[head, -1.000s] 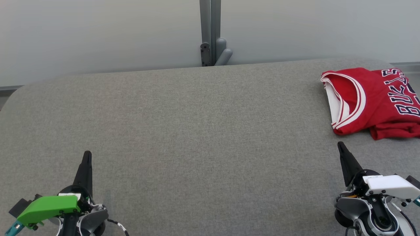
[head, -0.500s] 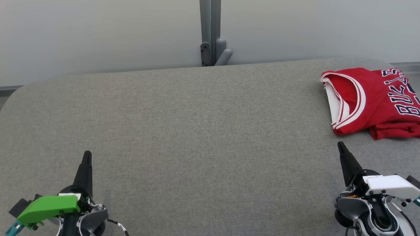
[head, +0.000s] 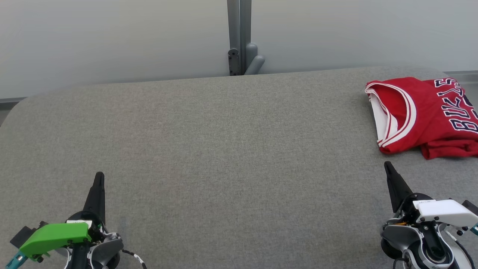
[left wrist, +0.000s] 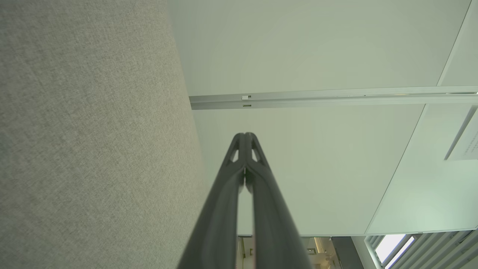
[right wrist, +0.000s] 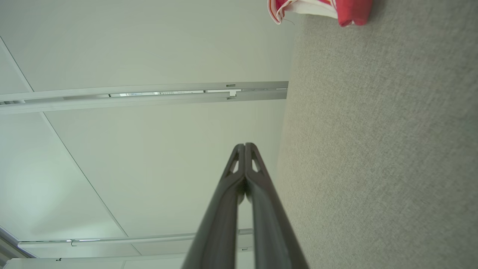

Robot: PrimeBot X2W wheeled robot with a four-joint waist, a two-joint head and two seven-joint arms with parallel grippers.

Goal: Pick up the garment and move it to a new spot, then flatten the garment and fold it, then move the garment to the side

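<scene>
The garment (head: 425, 114) is a red jersey with white trim and dark lettering, lying folded at the far right of the grey felt table (head: 224, 149); its right part runs off the head view. A corner of the garment (right wrist: 317, 9) shows at the top of the right wrist view. My right gripper (head: 387, 166) rests at the lower right, a little in front of the jersey, shut and empty, its tips (right wrist: 245, 146) pressed together. At the lower left my left gripper (head: 99, 175) is shut on nothing, far from the jersey, with its tips (left wrist: 245, 135) meeting.
A pale wall runs behind the table, with a grey metal post (head: 239, 37) and bracket at the middle of the far edge. The table's far corners are rounded. The wall and a metal rail (left wrist: 328, 98) appear in both wrist views.
</scene>
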